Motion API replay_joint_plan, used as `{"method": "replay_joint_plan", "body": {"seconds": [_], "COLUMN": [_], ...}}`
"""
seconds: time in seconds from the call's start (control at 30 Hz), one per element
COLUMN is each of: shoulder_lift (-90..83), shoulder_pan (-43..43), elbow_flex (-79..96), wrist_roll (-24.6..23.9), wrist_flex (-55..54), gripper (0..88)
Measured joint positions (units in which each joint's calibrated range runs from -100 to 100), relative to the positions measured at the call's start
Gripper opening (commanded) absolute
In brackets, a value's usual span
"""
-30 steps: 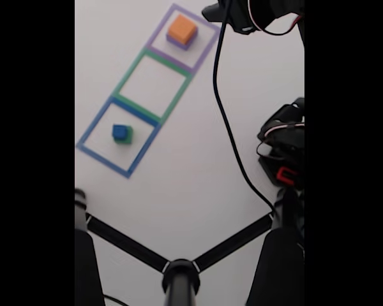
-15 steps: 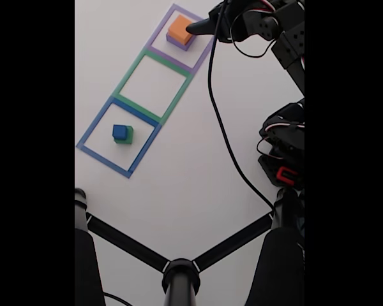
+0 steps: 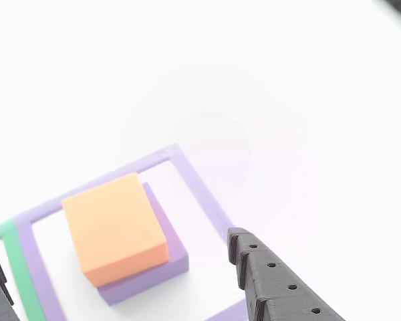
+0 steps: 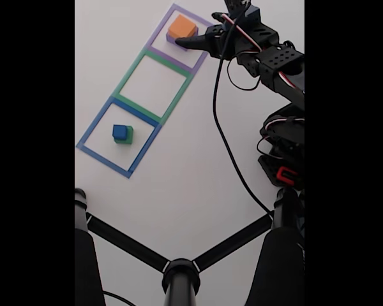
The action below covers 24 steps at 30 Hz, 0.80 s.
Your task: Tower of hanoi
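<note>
The claw (image 4: 180, 42) hung open and empty beside the orange block (image 3: 113, 227), apparently lining up to grip it.

The fixed view is looking down from high above; the other view is sitting close — both are sharing the orange block (image 3: 113, 227) (image 4: 182, 27).

One matte orange square block (image 4: 182, 27), one flat purple square block (image 3: 162, 264), one green cube (image 4: 125, 136), one small blue cube (image 4: 119, 132), three taped square outlines (image 4: 152, 83), one black two-finger gripper (image 4: 184, 42) were counted.
</note>
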Motion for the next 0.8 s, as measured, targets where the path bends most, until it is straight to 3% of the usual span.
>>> {"method": "replay_joint_plan", "body": {"seconds": [0.37, 0.8], "shoulder_lift": [24.1, 35.5], "shoulder_pan": [-0.4, -3.3], "elbow_flex": [-0.9, -5.5], "wrist_roll": [0.0, 0.0], "wrist_flex": [-25.8, -34.5], "gripper": [41.7, 38.4]}}
